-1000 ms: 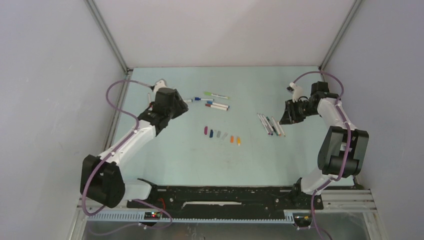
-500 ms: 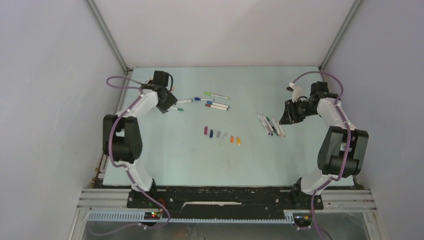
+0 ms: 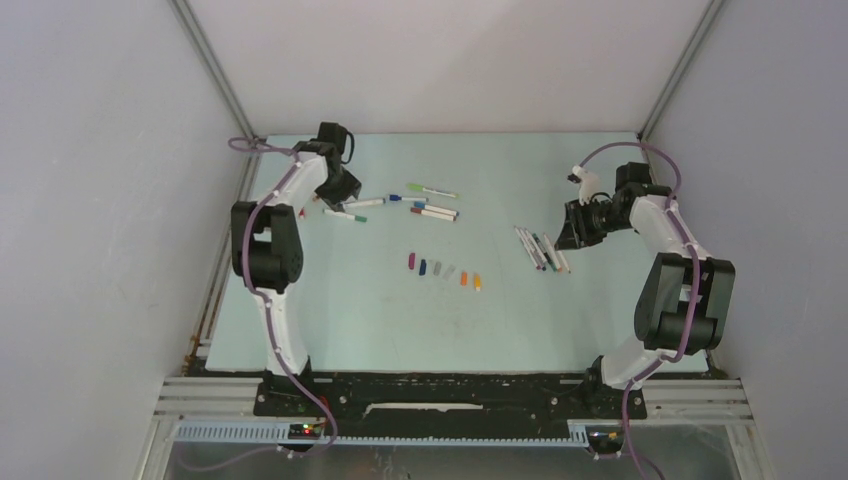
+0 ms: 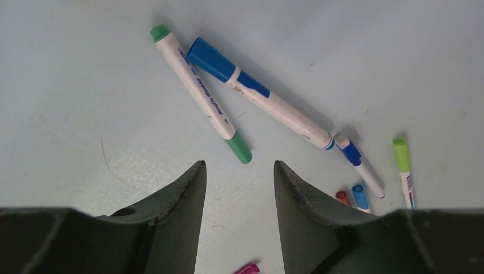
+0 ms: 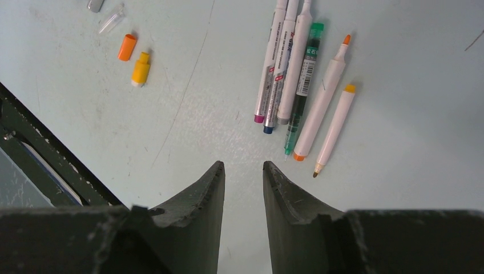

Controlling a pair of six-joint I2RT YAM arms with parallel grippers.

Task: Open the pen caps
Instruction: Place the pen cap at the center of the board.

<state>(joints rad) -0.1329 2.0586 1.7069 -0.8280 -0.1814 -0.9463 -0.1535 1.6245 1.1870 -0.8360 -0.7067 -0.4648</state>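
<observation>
Several loose pen caps [image 3: 443, 270] lie in a row mid-table, from magenta [image 3: 412, 261] to orange [image 5: 126, 47] and yellow [image 5: 140, 68]. Several uncapped pens [image 3: 540, 248] lie side by side right of them, tips bare [image 5: 297, 74]. Capped pens lie at the back left: a green-ended pen [image 4: 197, 91], a thick blue-capped one [image 4: 257, 94], a small blue one [image 4: 357, 165] and a light green one [image 4: 402, 165]. My left gripper [image 4: 237, 165] hovers open just short of the green-ended pen, holding nothing. My right gripper [image 5: 242, 165] stands open and empty beside the uncapped pens.
Grey walls close in the light table [image 3: 340, 320] on three sides, and the left arm reaches along the left wall. The black rail [image 3: 450, 395] with both arm bases runs along the near edge. Another capped pen pair [image 3: 435, 212] lies behind the cap row.
The left arm has come down and stretched toward the back left corner, uncovering the green-ended pen, and its jaws have narrowed slightly. The right arm has hardly moved.
</observation>
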